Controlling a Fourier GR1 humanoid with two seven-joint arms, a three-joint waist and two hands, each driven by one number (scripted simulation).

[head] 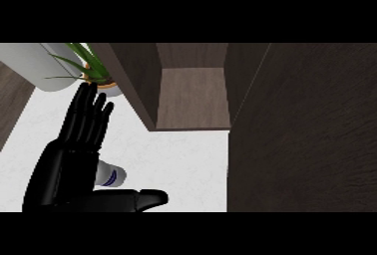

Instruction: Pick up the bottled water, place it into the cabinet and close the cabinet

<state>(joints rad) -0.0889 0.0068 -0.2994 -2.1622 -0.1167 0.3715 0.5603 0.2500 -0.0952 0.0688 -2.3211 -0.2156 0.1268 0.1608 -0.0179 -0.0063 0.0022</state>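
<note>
Closest to the viewer, at the lower left, a black robot left hand (70, 164) rises from the bottom edge over a white marbled counter top (177, 164). Its fingers (87, 112) are straight and held close together, pointing away towards the back of the counter, while the thumb (143, 198) sticks out sideways to the right. It grips nothing. Just to the right of the palm, partly hidden behind it, lies a small white plastic water bottle with a blue label band (110, 175), resting on the counter above the thumb. Whether the hand touches the bottle cannot be told.

Beyond the fingertips, at the upper left, stands a green leafy plant in an orange pot (92, 67), beside a pale grey rounded object (37, 64) whose nature is unclear.

Further right, at the top centre, a dark brown wooden cabinet (136, 79) stands open, showing a lighter brown shelf floor (193, 97) with nothing on it. Along the right side, a wide dark brown wooden cabinet door (302, 129) fills the view from top to bottom.
</note>
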